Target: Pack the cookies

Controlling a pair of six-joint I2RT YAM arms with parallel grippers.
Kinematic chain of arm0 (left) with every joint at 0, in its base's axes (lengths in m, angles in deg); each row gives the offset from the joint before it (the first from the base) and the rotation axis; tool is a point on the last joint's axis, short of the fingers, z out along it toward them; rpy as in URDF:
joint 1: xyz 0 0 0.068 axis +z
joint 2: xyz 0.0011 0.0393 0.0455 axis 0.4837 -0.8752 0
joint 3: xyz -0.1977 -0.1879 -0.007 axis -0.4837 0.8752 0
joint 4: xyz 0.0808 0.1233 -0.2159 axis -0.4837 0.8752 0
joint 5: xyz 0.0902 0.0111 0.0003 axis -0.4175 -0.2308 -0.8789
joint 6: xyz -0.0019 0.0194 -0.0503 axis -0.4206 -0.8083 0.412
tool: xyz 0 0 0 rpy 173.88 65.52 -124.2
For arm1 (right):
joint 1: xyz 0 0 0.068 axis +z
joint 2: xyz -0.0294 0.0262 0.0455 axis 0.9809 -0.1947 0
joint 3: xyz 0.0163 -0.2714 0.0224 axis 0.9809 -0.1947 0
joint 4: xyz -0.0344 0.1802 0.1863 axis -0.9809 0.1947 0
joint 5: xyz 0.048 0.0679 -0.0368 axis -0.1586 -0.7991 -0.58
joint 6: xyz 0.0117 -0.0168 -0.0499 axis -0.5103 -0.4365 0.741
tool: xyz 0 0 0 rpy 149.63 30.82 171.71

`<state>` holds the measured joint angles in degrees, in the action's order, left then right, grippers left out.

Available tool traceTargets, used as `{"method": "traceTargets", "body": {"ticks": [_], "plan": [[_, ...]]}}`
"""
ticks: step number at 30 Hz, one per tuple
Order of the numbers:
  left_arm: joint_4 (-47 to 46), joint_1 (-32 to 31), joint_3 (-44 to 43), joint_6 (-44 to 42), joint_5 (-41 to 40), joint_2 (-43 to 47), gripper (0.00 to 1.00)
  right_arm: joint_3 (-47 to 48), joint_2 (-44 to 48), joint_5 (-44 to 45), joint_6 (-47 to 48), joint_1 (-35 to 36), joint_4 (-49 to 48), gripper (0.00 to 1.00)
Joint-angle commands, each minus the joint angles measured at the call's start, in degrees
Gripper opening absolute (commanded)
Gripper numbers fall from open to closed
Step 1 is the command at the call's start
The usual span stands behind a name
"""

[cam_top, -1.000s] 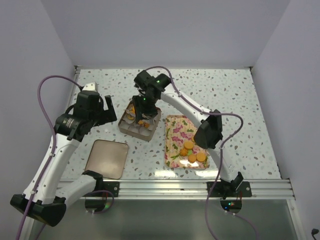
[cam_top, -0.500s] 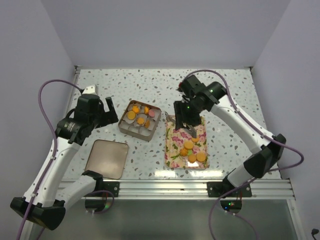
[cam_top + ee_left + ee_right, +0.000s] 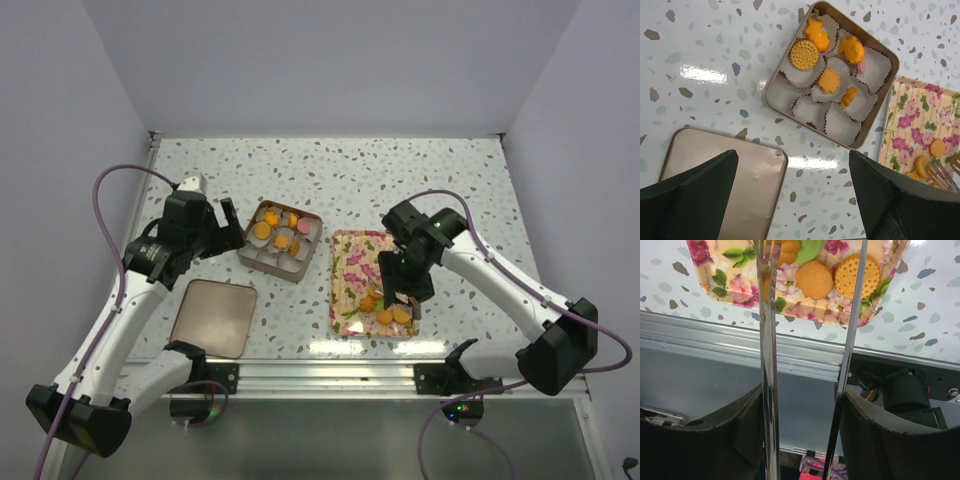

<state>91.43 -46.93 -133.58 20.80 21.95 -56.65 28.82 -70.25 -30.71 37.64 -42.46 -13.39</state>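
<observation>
Orange cookies (image 3: 388, 308) lie at the near end of the flowered tray (image 3: 352, 262). In the right wrist view I see three orange cookies (image 3: 813, 279) and a green one (image 3: 809, 251). My right gripper (image 3: 398, 283) (image 3: 800, 395) hangs over them, shut on metal tongs (image 3: 767, 340) whose two blades stand apart, tips above the cookies. The open tin (image 3: 280, 240) (image 3: 771, 90) holds white paper cups, some with orange cookies (image 3: 804, 54) and a pink one. My left gripper (image 3: 222, 232) (image 3: 792, 160) is open and empty, above the table left of the tin.
The tin's flat lid (image 3: 213, 317) (image 3: 720, 165) lies on the speckled table near the front left. The metal rail (image 3: 715, 332) at the table's front edge runs just past the tray's near end. The tongs' forked tip (image 3: 940, 172) shows over the tray (image 3: 905, 115).
My right arm has swung with the tongs from over the tin to the near end of the tray. The left gripper has drifted slightly right, staying open.
</observation>
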Motion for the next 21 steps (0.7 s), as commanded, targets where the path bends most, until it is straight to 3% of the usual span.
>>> {"method": "traceTargets", "body": {"ticks": [1,21], "plan": [[-3.3,0.3,-0.2,-0.1,0.9,-0.6,0.98,-0.2,1.0,-0.4,-1.9,0.1,-2.0,0.57],[-2.8,0.3,0.3,-2.5,-0.6,-0.9,0.98,-7.3,-1.3,-5.5,-4.0,0.1,-8.7,0.54]]}}
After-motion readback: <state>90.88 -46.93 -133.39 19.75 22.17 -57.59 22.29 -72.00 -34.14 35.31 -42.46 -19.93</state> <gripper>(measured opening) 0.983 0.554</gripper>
